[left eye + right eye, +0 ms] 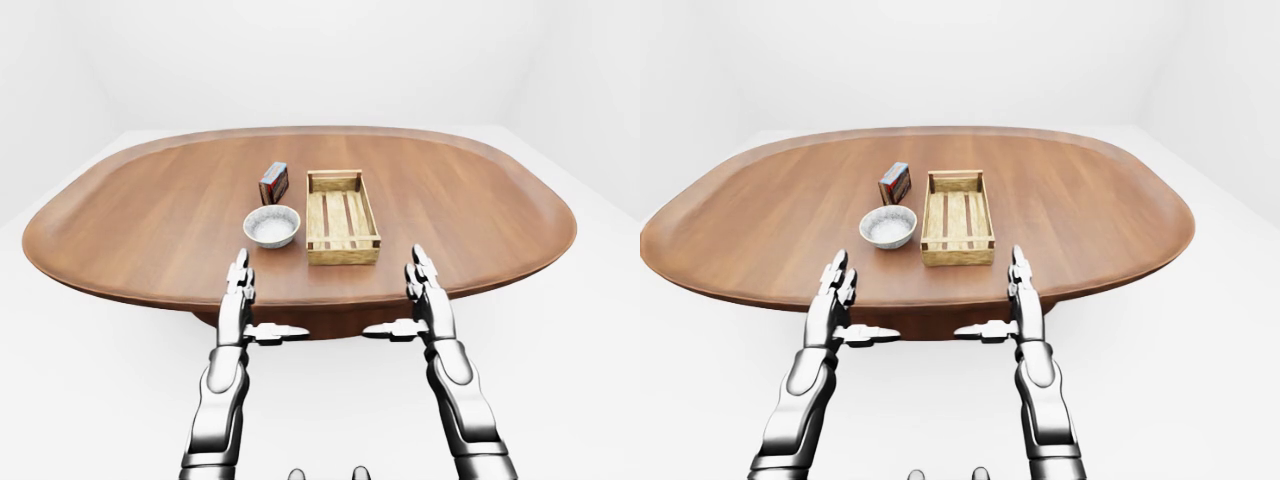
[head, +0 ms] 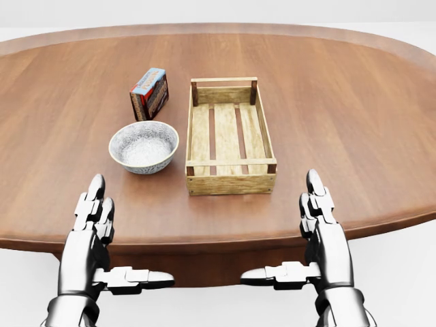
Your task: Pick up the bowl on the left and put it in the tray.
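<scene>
Wooden tray sits on a brown oval table, its long side running up the head view, w/ a slatted bottom and low walls. Bowl stands upright just left of the tray, level w/ its lower half; a narrow gap shows btwn them, so not touching. It's pale w/ a grey pattern. A small red & blue box stands up-left of the tray, level w/ its upper end and close to the bowl's top rim; can't tell if those two touch.

L hand hovers below & left of the tray at the table's bottom edge, fingers straight and spread, thumb pointing sideways toward the other hand, holding nothing. It is well apart from the bowl. R hand mirrors it below & right of the tray's lower-right corner: also fully open, thumb turned inward, gripping nothing. Neither hand touches tray or bowl.
</scene>
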Tool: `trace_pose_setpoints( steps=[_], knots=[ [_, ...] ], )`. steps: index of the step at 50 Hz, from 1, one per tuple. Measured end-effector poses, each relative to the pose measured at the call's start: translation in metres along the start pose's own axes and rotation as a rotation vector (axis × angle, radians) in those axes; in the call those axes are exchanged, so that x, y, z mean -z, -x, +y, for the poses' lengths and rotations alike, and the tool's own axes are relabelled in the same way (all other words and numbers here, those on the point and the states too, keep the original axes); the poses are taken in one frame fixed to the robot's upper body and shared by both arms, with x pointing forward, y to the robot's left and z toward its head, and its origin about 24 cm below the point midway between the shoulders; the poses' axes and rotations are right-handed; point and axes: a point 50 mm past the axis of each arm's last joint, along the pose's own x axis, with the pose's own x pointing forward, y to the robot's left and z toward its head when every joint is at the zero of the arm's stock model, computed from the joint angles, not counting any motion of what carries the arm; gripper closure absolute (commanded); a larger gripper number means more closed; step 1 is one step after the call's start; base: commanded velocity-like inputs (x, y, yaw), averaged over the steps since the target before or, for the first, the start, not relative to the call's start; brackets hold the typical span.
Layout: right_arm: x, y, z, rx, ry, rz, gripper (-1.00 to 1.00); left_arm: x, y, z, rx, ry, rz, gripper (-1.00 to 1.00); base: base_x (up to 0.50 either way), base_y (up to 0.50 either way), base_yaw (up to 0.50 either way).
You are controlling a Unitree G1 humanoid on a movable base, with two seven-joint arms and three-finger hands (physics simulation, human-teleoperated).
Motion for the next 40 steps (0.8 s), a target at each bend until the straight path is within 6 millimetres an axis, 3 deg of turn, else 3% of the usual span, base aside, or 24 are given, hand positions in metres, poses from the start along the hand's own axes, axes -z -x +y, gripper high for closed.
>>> trace_pose_setpoints(
  steps=[25,40],
  knots=[
    [-0.003,0.002,-0.006,-0.003,-0.012,-0.008,-1.0,-0.005,0.002,0.01,-0.011,0.013,-0.01,-1.0,0.0,0.0,0.0],
    [-0.006,0.003,-0.007,-0.003,-0.008,-0.01,-1.0,-0.017,0.005,0.028,-0.065,0.062,-0.034,-1.0,0.0,0.0,0.0]
  ],
)
